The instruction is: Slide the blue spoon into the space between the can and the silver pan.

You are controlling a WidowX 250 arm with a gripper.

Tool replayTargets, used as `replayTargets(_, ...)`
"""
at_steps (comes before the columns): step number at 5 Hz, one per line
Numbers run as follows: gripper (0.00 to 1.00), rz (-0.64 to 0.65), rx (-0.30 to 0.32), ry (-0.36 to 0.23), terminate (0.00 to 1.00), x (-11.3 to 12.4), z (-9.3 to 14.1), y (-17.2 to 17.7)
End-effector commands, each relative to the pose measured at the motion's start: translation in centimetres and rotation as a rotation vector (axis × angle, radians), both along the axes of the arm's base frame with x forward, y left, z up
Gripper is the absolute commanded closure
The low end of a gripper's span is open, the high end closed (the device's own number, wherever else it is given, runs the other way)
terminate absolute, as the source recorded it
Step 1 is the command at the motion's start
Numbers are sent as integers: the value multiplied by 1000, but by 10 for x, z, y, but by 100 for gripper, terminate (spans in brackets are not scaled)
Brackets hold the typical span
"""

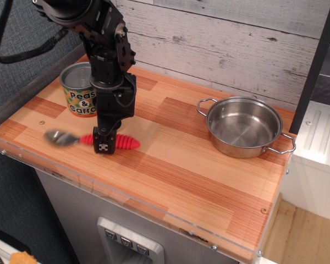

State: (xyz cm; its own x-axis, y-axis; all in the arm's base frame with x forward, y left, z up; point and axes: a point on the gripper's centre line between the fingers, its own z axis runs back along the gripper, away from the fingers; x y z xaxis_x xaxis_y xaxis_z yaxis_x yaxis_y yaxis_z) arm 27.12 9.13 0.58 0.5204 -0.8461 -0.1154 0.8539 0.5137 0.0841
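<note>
The spoon [125, 143] has a red ribbed handle and a silver bowl and lies near the table's front left edge, bowl pointing left. The bowl end looks blurred and slightly raised. My gripper [103, 145] stands straight down on the middle of the red handle, closed around it. The can [77, 98], with its green-and-orange label, stands just behind the gripper at the back left. The silver pan [243, 127], with two wire loop handles, sits at the right. A wide stretch of bare wood lies between the can and the pan.
The wooden table top [176, 165] has a clear plastic lip along its front and right edges. A grey plank wall [225, 38] runs behind it. A white unit [319, 143] stands to the right of the table.
</note>
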Motion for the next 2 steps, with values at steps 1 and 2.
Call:
replayTargets(1,100,20,-3,-34,0,5,9,-11)
replayTargets(2,100,83,-5,-45,0,8,22,-17)
